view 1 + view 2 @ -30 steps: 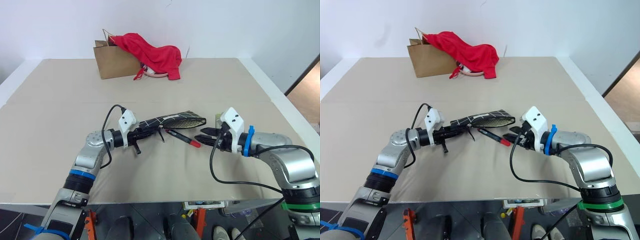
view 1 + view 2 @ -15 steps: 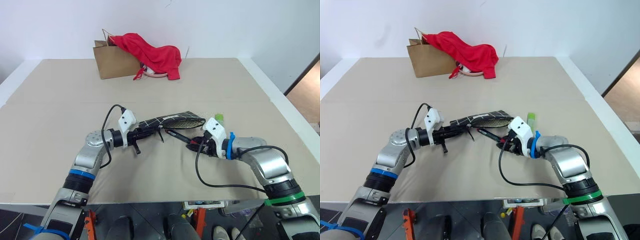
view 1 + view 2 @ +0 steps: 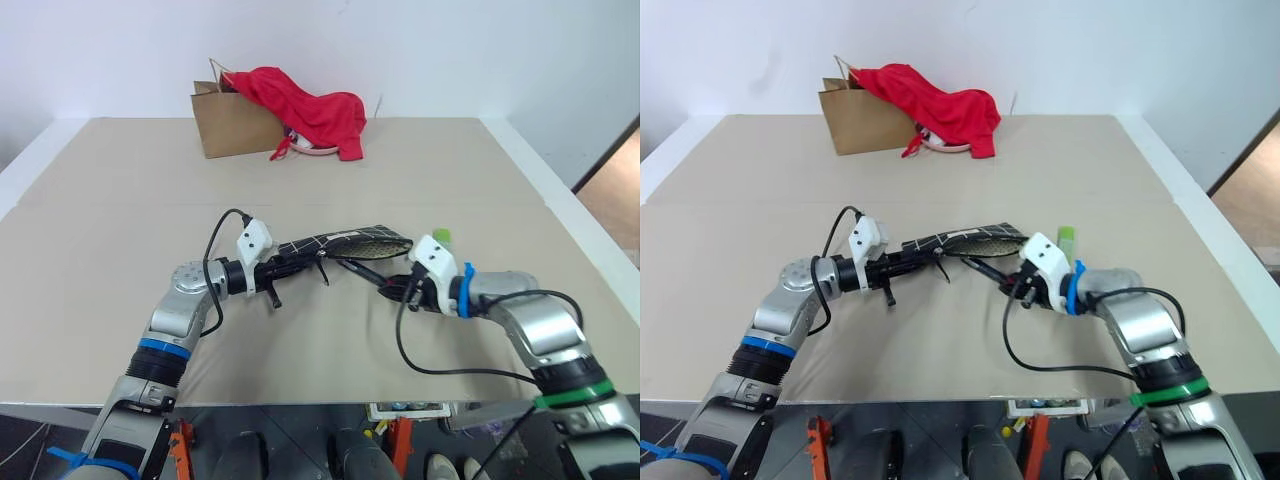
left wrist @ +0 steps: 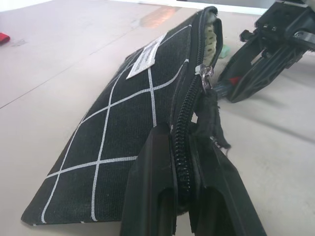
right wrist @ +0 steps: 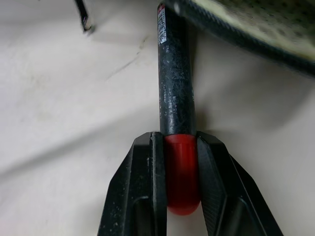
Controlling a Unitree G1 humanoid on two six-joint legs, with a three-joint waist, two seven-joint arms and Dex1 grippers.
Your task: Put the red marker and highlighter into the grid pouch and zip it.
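1. The left gripper (image 3: 290, 262) is clenched on the zipper edge of the pouch (image 3: 345, 240), holding it off the table (image 3: 120, 250) with its mouth gaping rightward; best kept steady.
2. The marker (image 5: 175, 98) lies just below that mouth, its red end pinched by the right gripper (image 5: 176, 162). Lift it slightly, then slide it in.
3. The highlighter (image 3: 440, 237) lies behind the right wrist.
4. A second ago the right gripper hung apart, beside the marker.

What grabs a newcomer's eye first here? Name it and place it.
At table centre, the left gripper pinches the grid pouch at its zipper edge, while the right gripper is clamped on the red marker just below the pouch's mouth. At the far edge, a red cloth drapes a brown paper bag.
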